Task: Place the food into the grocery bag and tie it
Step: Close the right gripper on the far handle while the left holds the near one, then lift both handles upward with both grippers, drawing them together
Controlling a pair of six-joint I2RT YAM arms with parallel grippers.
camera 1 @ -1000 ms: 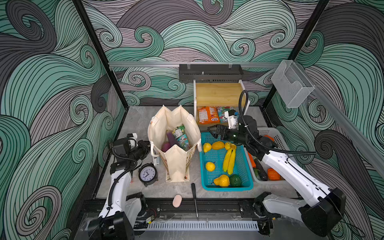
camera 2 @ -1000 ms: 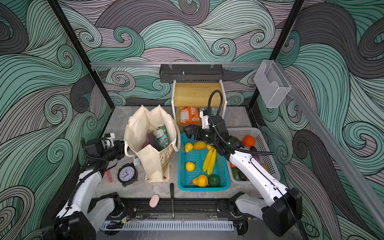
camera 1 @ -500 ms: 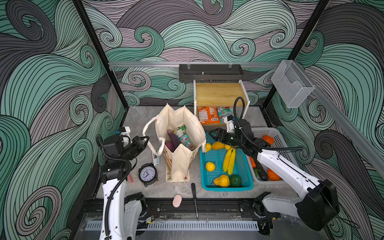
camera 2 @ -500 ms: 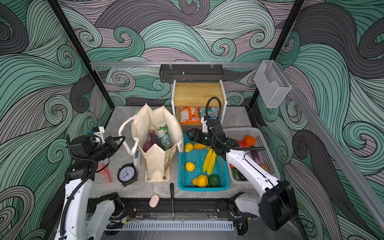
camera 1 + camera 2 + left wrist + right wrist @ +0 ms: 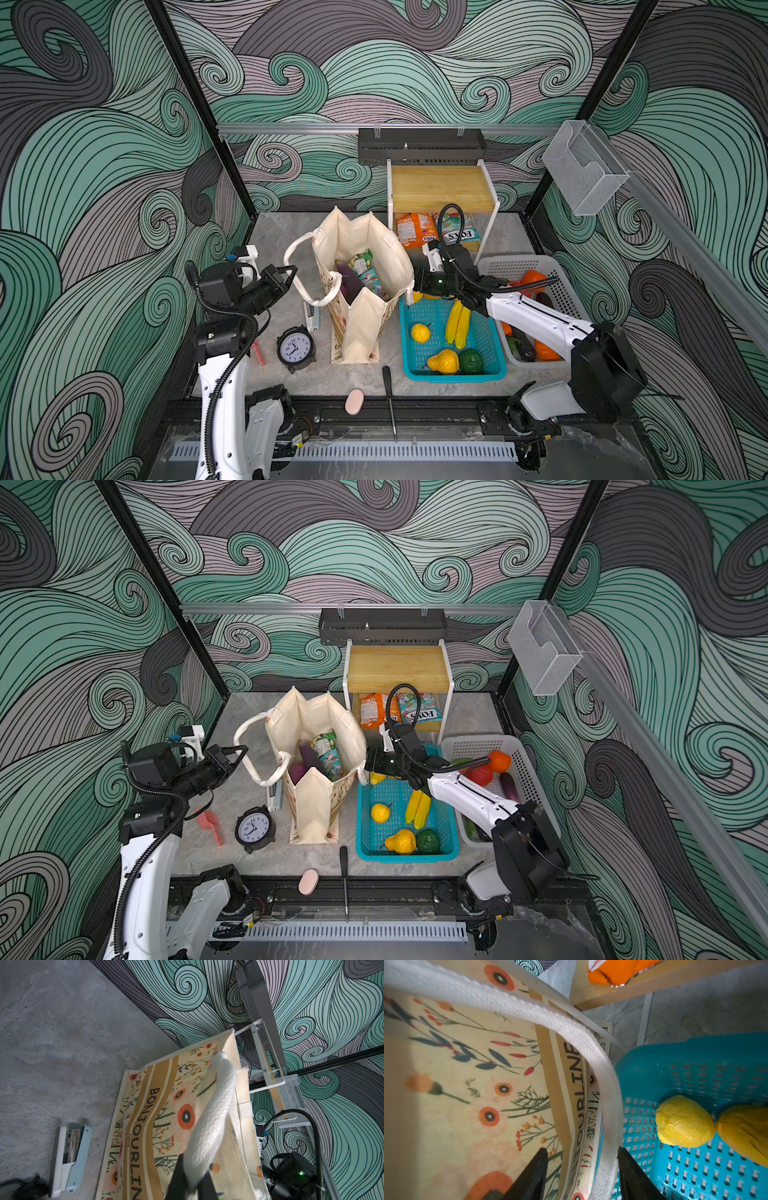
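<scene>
**Item:** grocery bag (image 5: 357,328), cream canvas with a flower print.
**Location:** upright on the desk (image 5: 286,228), mouth open, between the alarm clock (image 5: 296,347) and the teal basket (image 5: 494,368), just beside the basket.
**Contents:** eggplant (image 5: 349,284) and snack packets (image 5: 360,262), well down inside.
**Left claw** (image 5: 289,272): clamped on the left handle (image 5: 214,1109), with the strap drawn out sideways from the bag.
**Right claw** (image 5: 581,1151): jaws apart, straddling the right handle (image 5: 550,1020). The strap lies against one finger and is not pinched.
**Step judged in hand:** securing both handles for the tie.
**Handling notes:**
- Seat the right strap deep between the jaws before closing.
- Keep the printed canvas out of the pinch.
- Lift the strap clear of the basket rim.
- Keep the left pull gentle, or the bag may tip.
- Bring both straps above the mouth to cross them.
</scene>
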